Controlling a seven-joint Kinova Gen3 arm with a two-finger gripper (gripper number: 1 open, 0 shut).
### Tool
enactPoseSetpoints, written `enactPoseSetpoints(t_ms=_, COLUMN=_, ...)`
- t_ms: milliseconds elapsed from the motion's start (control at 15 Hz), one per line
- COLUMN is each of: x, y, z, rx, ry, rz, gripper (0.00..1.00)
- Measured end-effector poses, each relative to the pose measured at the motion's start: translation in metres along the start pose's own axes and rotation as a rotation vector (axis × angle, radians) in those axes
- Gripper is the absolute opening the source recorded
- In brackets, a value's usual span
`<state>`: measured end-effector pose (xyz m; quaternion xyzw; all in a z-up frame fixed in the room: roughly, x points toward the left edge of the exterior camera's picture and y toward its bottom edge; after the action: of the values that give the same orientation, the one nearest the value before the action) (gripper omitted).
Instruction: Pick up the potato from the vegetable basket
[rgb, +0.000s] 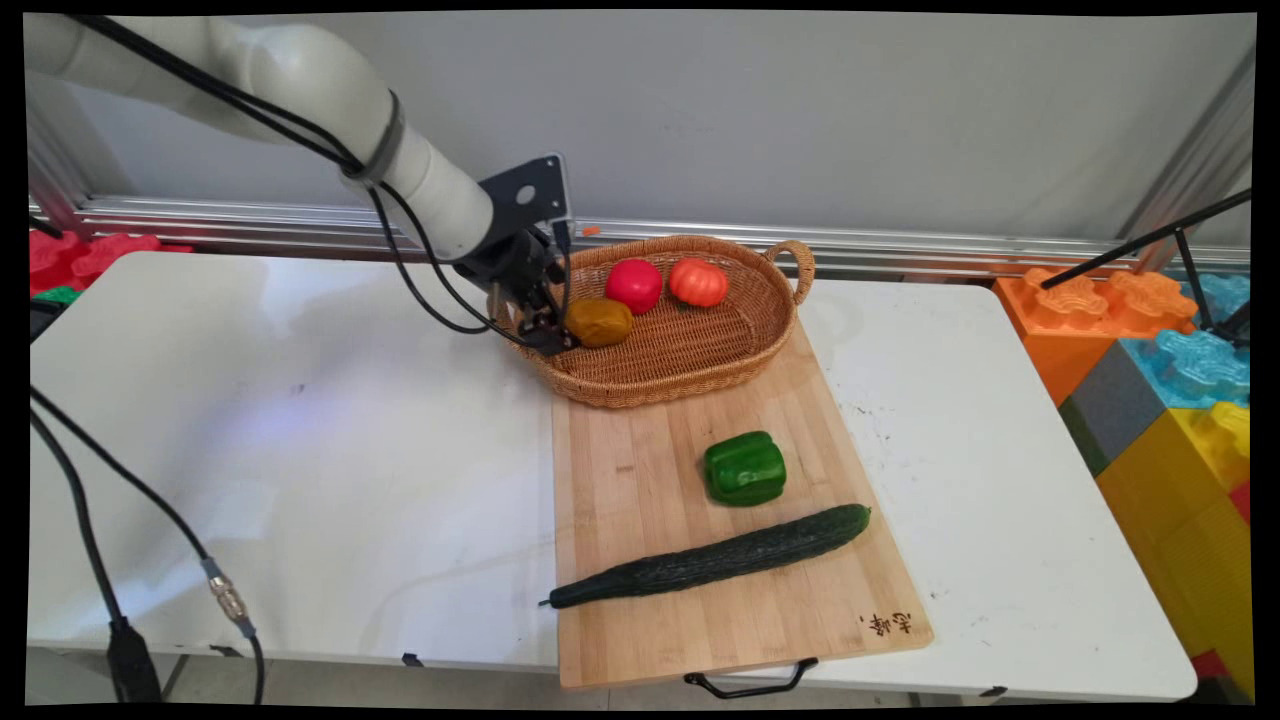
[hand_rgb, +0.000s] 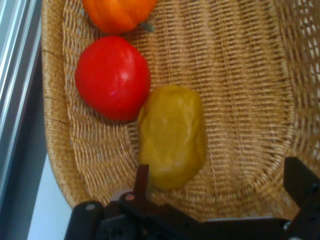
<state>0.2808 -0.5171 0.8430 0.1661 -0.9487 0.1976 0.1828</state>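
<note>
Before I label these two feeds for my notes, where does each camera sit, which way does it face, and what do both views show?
Main view: fixed above the table's near side, looking down across the white table toward the wall; shows the white arm and the pincer at the basket.
Hand view: on the hand, looking along the open pincer into the basket; linkage and fingers show at the bottom.
Shared: yellow-brown potato, red tomato, orange pumpkin.

Wicker basket (rgb: 690, 365) holds potato (rgb: 599, 322), tomato (rgb: 633, 285), pumpkin (rgb: 698, 282) — cutting board (rgb: 640, 600) carries pepper (rgb: 745, 468), cucumber (rgb: 710, 557).
</note>
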Motion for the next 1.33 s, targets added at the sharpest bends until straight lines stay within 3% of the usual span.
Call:
enactPoseSetpoints(t_ms=267, x=0.008, y=-0.004, z=0.021, rx=0.034, ry=0.02, rz=0.018, gripper=1.0)
enactPoseSetpoints(t_ms=600, x=0.009, y=-0.012, z=0.039, rx=0.071, ry=0.002, rz=0.0, gripper=1.0)
enactPoseSetpoints(t_ms=1333, x=0.004, y=-0.016, z=0.072, rx=0.052, ry=-0.03, rz=-0.083, gripper=1.0)
